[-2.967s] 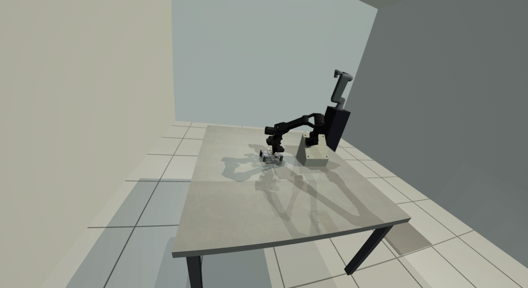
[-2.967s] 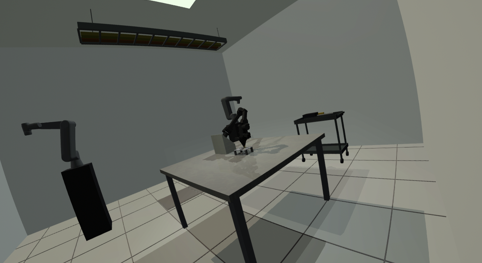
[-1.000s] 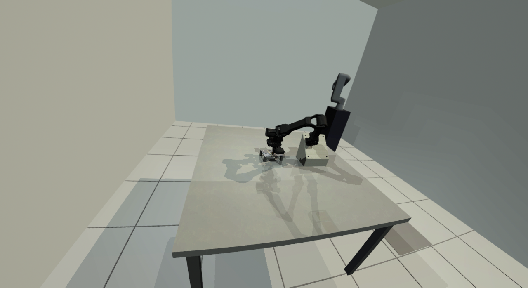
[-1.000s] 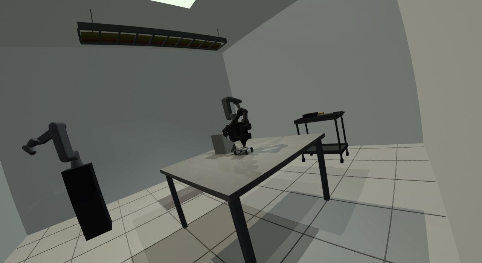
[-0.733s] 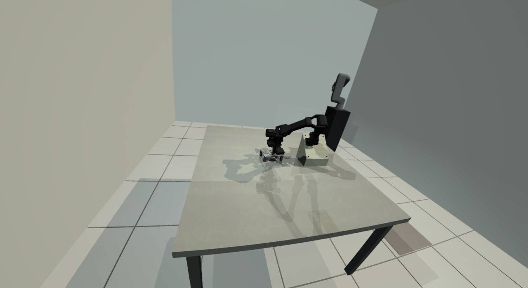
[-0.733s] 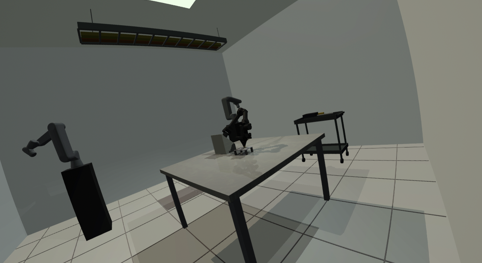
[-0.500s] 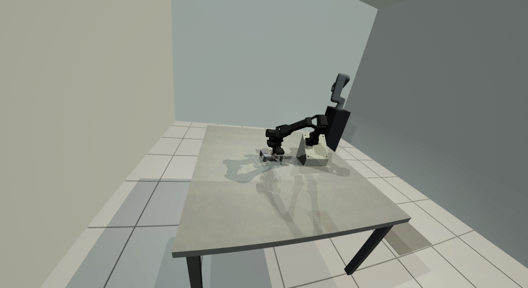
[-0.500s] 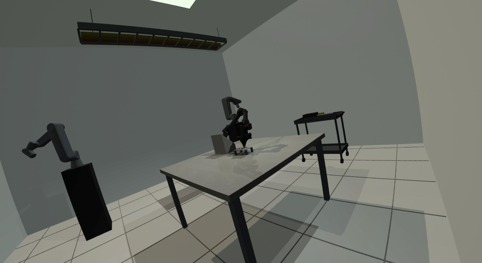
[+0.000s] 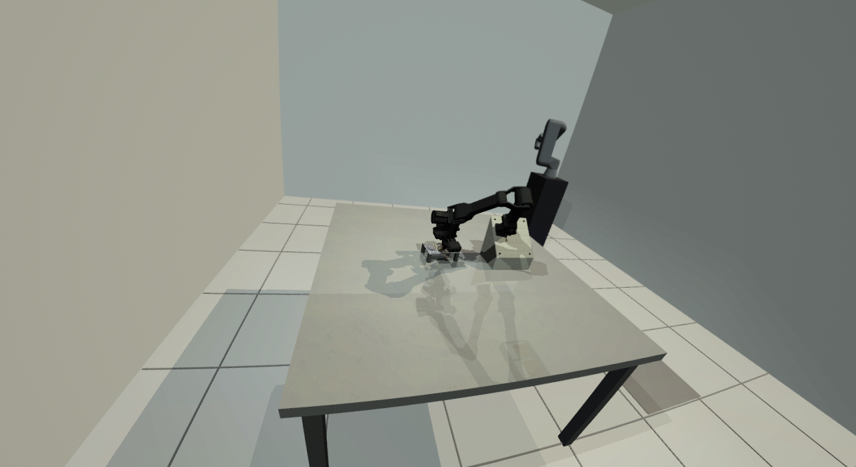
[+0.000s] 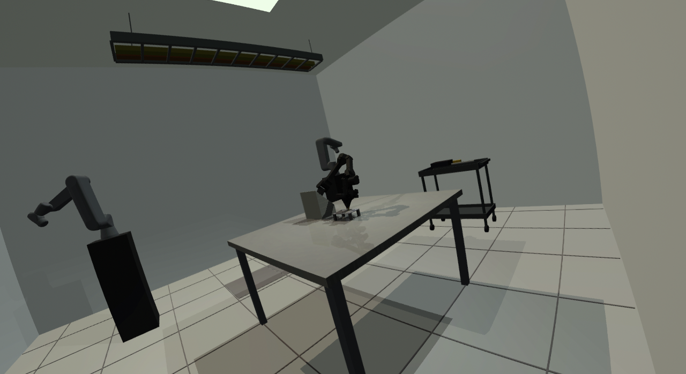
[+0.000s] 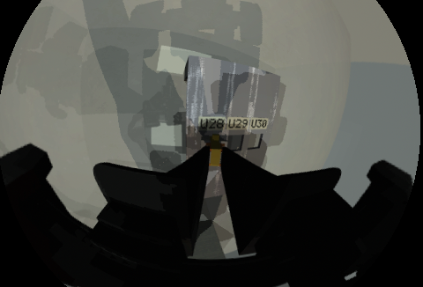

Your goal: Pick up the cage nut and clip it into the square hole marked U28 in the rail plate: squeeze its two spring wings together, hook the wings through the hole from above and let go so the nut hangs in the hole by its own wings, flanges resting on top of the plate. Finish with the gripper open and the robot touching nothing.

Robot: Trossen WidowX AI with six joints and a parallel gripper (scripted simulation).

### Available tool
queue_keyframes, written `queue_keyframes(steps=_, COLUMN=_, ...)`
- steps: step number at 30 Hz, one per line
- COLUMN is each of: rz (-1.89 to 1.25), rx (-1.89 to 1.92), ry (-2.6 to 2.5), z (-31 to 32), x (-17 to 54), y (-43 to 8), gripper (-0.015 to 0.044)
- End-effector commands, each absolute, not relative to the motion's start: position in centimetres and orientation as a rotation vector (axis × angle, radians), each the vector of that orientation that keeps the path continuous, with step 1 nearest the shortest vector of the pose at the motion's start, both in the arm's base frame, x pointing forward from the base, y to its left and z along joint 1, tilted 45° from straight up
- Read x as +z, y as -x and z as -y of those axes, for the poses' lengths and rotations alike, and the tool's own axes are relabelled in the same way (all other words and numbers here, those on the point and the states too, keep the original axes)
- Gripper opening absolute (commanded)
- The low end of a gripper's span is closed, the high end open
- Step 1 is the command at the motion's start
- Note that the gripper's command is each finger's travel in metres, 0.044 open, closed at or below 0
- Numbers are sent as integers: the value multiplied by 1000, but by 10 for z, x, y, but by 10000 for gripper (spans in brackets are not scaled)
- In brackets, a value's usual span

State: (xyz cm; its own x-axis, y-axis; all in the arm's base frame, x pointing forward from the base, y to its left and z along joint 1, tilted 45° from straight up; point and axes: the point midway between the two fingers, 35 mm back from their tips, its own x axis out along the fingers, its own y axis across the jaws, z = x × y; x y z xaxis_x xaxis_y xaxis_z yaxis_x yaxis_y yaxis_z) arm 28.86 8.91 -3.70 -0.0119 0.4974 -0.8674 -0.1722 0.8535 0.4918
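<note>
Gripper [image 9: 441, 247] [image 10: 348, 208] [image 11: 214, 151] pinches the yellow nut [image 11: 215, 157] between its fingertips, near the U28 label [image 11: 211, 123] on the metal plate [image 9: 432, 249] [image 10: 346, 212] [image 11: 233, 93].

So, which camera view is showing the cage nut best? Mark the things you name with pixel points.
The wrist view: the yellow nut [image 11: 215, 157] appears large between the gripper's [image 11: 215, 150] fingertips. The top and exterior views show that spot too small to make the nut out clearly.

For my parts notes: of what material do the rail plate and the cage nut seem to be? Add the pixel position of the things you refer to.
Rail plate [image 11: 264, 89]: probably bare metal, semi-polished; streaky bright reflections suggest it.
Cage nut [image 11: 215, 157]: yellow-orange, perhaps brass or coated metal; too small to tell.
</note>
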Motion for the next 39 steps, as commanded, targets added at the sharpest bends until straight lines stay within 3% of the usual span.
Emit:
queue_keyframes(steps=1, rz=-1495, rx=528, ry=-265, z=-89, x=-37, y=-289, gripper=25)
queue_keyframes(steps=39, rz=-1499, rx=470, ry=-211, z=-93, x=-36, y=-288, gripper=25)
